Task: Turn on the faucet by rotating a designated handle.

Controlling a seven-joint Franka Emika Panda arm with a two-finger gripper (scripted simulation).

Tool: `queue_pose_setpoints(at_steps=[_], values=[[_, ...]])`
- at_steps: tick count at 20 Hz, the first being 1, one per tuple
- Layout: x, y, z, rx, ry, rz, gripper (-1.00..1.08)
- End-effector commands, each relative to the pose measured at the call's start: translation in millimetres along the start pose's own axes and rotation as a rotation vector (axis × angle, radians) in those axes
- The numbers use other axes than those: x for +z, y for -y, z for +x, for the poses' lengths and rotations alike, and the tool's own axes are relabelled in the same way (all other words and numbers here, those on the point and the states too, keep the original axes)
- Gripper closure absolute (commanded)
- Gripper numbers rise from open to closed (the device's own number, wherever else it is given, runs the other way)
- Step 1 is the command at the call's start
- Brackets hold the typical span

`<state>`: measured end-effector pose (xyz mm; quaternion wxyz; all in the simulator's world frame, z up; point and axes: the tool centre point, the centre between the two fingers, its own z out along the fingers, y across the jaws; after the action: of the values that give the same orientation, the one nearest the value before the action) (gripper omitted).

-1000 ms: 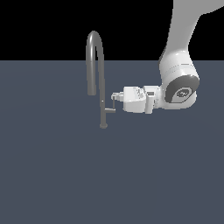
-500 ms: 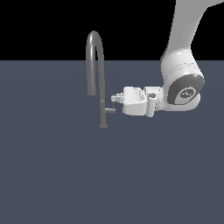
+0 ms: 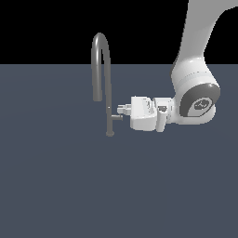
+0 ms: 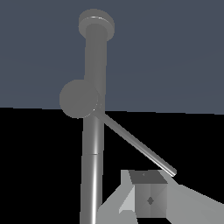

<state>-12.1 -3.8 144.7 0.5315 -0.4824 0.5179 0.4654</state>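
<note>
The faucet (image 3: 101, 65) is a tall grey gooseneck with a slim stem and a small round base. The handle (image 3: 117, 117) sticks out low on the stem toward the exterior view's right. My gripper (image 3: 122, 109) reaches in sideways from that side, its tips just above the stub and close to the stem. In the wrist view the faucet's stem (image 4: 93, 144) runs through the picture. The handle (image 4: 135, 142) shows as a round stub with a slim rod slanting out. My gripper (image 4: 150, 194) is shut on nothing, right beside the rod's free end.
The faucet stands on a flat dark blue-grey surface (image 3: 60, 186). The white arm (image 3: 195, 93) comes down from the exterior view's upper right.
The gripper and wrist have sunk a little, drifting slightly toward the exterior view's right. The handle stub sits at the same height on the stem as before.
</note>
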Motion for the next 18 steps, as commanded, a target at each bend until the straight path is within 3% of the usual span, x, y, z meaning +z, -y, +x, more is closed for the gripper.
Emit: queue_pose_setpoints(at_steps=[1,5,6,7,15,16,17,18], values=[[-0.1,-10.8,16.4,0.016,0.000,-0.001,1.08],[-0.2,-27.8,40.4,0.031,0.002,-0.004,1.08],[-0.2,-27.8,40.4,0.031,0.002,-0.004,1.08],[-0.1,-15.8,21.3,-0.001,0.006,-0.005,1.08],[-0.1,-25.0,68.3,0.027,0.002,-0.004,1.08],[-0.1,-25.0,68.3,0.027,0.002,-0.004,1.08],[-0.1,-15.5,47.5,-0.006,0.009,-0.007,1.08],[-0.1,-14.9,51.9,-0.003,0.009,-0.007,1.08]])
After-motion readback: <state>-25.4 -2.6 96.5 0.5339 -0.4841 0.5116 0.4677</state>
